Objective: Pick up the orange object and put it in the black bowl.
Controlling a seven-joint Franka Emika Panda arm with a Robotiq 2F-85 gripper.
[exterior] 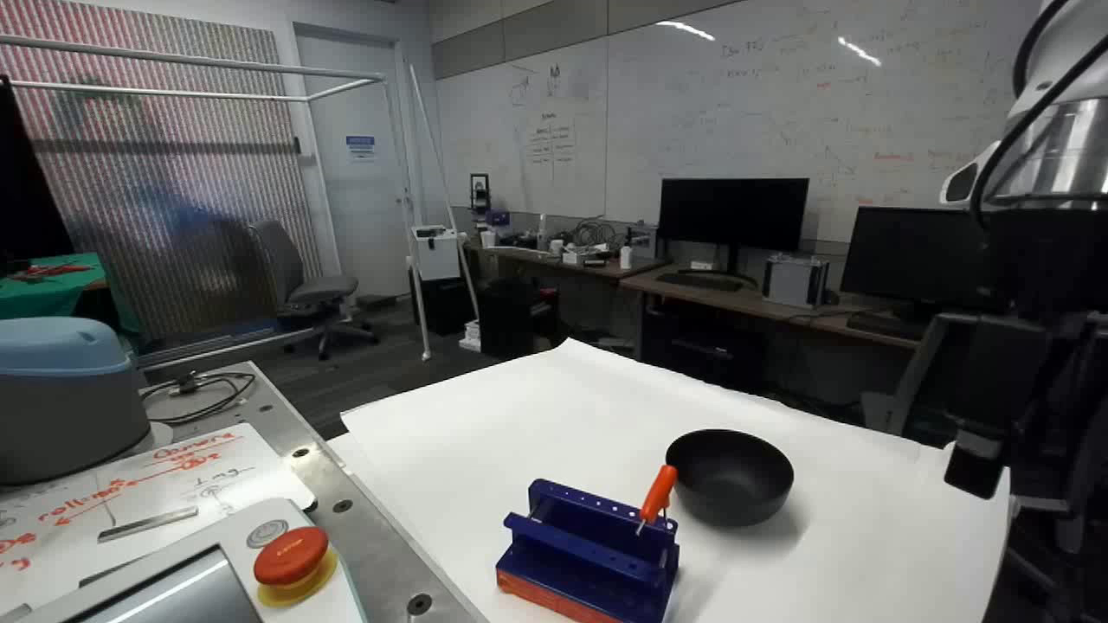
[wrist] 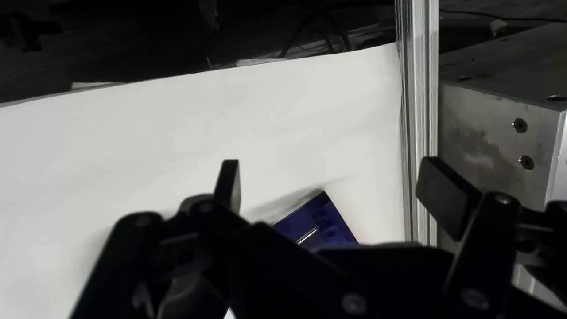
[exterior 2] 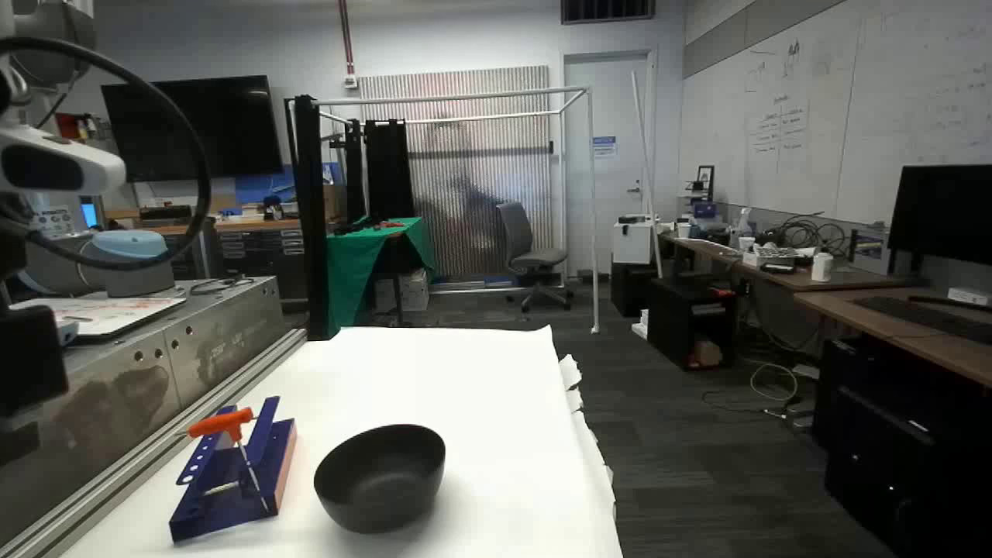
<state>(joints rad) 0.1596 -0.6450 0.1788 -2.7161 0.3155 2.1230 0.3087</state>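
With your black two-fingered gripper [wrist: 339,191] spread wide, pinch the orange-handled metal T-key [exterior 2: 221,423], tilted in the dark-blue perforated rack [exterior: 584,547], across its handle [exterior: 660,493]; expect it light, stiff, perhaps slick.

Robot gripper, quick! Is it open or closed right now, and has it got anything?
Gripper: open, jaws wide apart, holding nothing; the orange tool is in the blue rack.
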